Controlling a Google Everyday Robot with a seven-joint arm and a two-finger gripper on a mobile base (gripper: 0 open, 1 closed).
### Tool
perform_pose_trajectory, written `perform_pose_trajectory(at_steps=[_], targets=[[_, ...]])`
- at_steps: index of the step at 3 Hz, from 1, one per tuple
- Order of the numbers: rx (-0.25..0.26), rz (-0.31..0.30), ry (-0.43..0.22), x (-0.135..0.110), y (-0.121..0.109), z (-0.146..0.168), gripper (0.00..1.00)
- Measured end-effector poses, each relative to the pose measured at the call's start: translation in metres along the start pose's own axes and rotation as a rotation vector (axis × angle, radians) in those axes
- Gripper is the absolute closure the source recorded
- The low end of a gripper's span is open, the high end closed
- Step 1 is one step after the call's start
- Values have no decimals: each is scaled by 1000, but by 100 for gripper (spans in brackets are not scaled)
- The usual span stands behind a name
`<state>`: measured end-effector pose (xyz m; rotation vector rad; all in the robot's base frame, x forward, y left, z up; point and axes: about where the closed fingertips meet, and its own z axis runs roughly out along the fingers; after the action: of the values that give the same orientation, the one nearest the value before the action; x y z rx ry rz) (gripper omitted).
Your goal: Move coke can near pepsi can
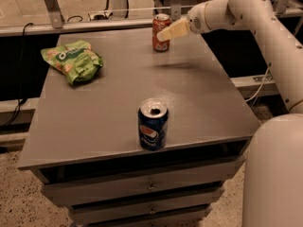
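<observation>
The coke can (pixel 160 28), orange-red with a silver top, stands upright at the far edge of the grey table (pixel 113 108). The pepsi can (pixel 153 124), dark blue with a round logo and an opened silver top, stands upright near the table's front edge. My gripper (pixel 166 33), with pale yellowish fingers, reaches in from the right and its tips lie just in front of the coke can's right side, at about its mid height.
A green snack bag (pixel 73 59) lies at the table's far left. The table has drawers below its top (pixel 151 186). My white arm (pixel 265 27) spans the right side. A rail and cables run behind the table.
</observation>
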<state>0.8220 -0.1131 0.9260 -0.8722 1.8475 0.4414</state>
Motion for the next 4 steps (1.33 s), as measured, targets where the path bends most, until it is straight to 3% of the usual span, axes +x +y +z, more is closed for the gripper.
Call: perform_pose_trajectory(at_steps=[2, 3, 4], targets=[[-70, 59, -83, -9, 13, 48, 0], [-73, 67, -94, -9, 16, 60, 16], [-68, 59, -109, -9, 17, 63, 39]])
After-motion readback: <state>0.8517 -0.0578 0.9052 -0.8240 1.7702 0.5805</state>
